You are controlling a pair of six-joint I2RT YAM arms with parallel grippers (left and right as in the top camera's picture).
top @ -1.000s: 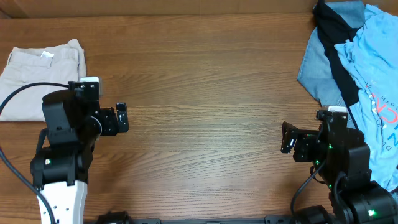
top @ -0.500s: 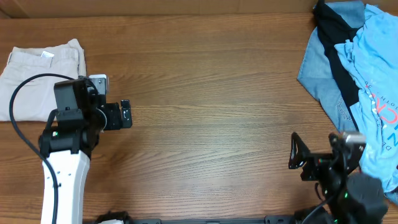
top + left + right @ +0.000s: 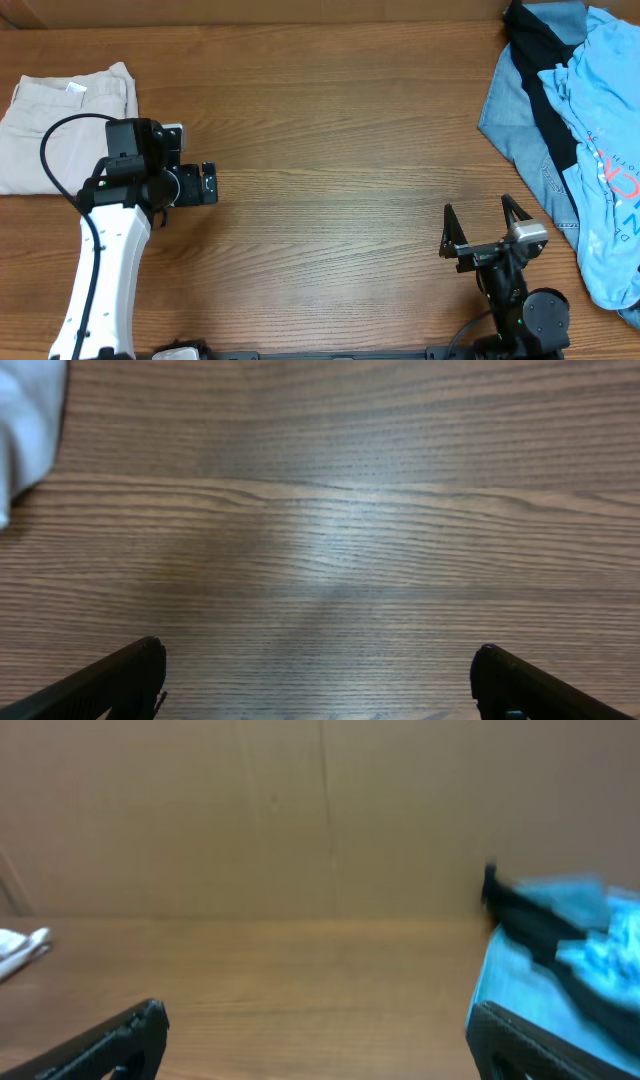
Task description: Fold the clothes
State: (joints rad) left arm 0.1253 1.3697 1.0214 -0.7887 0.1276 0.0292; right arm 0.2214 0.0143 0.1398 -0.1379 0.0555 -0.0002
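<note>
The folded beige shorts (image 3: 60,125) lie at the table's far left, white inner label up; a pale corner of them shows in the left wrist view (image 3: 28,420) and in the right wrist view (image 3: 20,948). My left gripper (image 3: 208,184) is open and empty, to the right of the shorts, over bare wood (image 3: 318,675). My right gripper (image 3: 482,228) is open and empty near the front right edge, fingers pointing toward the back wall (image 3: 318,1035).
A pile of light blue and black clothes (image 3: 575,130) lies at the right side of the table, also in the right wrist view (image 3: 560,950). A brown cardboard wall (image 3: 300,810) stands behind the table.
The left gripper has shifted slightly right and down. The right gripper has tilted up, now pointing at the back wall.
</note>
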